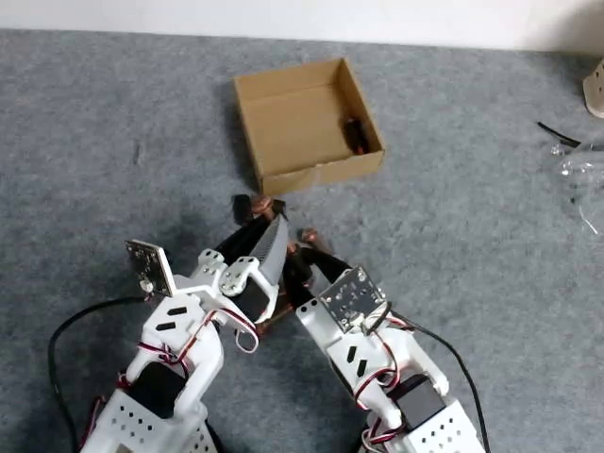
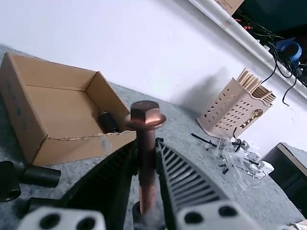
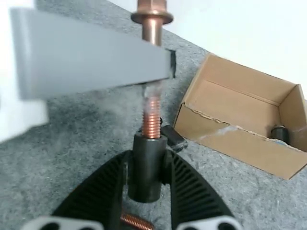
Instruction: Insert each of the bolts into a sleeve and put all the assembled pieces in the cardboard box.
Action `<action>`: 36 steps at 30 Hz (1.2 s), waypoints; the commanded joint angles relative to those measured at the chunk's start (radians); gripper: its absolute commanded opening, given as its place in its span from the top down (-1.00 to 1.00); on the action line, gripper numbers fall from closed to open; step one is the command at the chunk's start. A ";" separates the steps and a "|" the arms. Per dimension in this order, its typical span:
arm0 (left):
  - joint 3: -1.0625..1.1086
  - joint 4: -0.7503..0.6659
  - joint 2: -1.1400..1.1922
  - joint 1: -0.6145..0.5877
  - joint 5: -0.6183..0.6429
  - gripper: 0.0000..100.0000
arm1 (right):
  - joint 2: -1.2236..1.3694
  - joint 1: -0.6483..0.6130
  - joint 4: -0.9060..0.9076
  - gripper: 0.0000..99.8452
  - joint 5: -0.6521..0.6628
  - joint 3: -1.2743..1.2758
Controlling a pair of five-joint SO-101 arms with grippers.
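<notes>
Two closed claws: left claw (image 2: pixel 146 146) gripping copper bolt (image 2: pixel 147 117), right claw (image 3: pixel 146 160) gripping black sleeve (image 3: pixel 145 184), bolt tip at top opening of sleeve below.

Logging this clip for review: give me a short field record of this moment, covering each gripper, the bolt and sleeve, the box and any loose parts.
left gripper: shut on the bolt by its shank, head up
right gripper: shut on the sleeve, held upright
mating: bolt's threaded tip at the sleeve's top opening; depth cannot be told
cardboard box: on the carpet beyond the arms, one dark piece inside
loose parts: loose sleeves and a loose bolt on the carpet
</notes>
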 commanded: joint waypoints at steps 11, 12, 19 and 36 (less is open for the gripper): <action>0.013 0.048 0.004 0.082 -0.025 0.99 | -0.021 0.025 -0.042 0.99 -0.003 -0.062; 0.022 0.048 0.002 0.101 -0.041 0.99 | -0.021 0.035 -0.042 0.99 -0.003 -0.062; 0.022 0.049 -0.001 0.130 -0.091 0.99 | -0.021 0.041 -0.044 0.99 -0.003 -0.058; 0.022 0.048 0.002 0.102 -0.084 0.59 | -0.021 0.045 -0.044 0.99 -0.003 -0.058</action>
